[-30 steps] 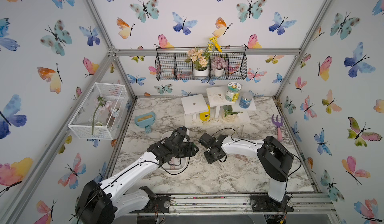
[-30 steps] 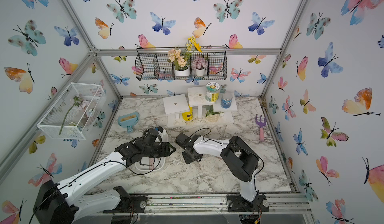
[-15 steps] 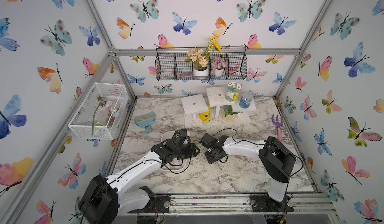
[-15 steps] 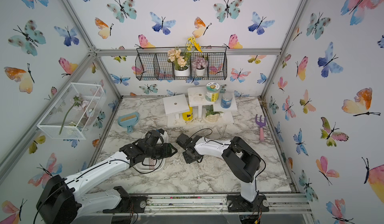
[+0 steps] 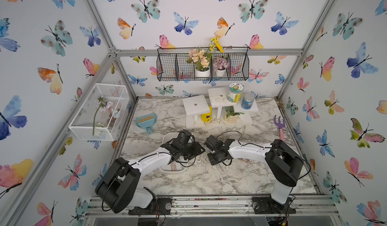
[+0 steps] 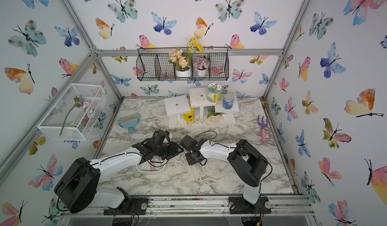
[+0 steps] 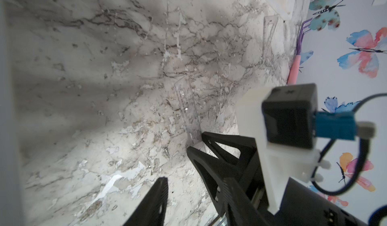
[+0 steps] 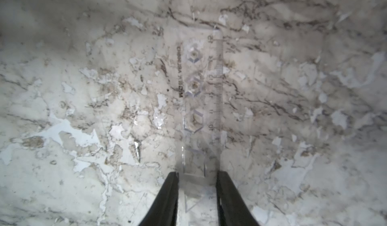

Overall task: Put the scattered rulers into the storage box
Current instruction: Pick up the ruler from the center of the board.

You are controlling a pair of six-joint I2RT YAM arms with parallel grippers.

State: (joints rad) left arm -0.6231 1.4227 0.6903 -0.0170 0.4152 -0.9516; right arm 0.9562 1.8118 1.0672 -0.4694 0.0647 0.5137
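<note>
The thin transparent plastic ruler [image 8: 201, 101] runs straight up the right wrist frame from the right tool [image 8: 198, 173], whose narrow jaws flank its lower end, grip unclear; the shallow white storage box [image 5: 165, 138] sits to the left in a top view.

**Crowded in the middle, open along the front**

My two grippers hem each other in mid-table. The left gripper [image 5: 199, 150] sits just beside the right gripper [image 8: 198, 173], whose fingers press the edges of a clear straight plastic ruler [image 8: 202, 109] lying flat. My left arm [image 5: 150, 160] reaches across the shallow white plastic storage box [image 5: 165, 171] and covers most of its opening. Bare grey-veined marble tabletop [image 5: 209, 178] runs wide along the front. Further back, the white stepped display stand [image 5: 195, 106] blocks the centre. The blue plastic dustpan [image 5: 146, 120] and the purple-and-pink garden fork [image 5: 280, 128] flank it, with open lanes between.
</note>
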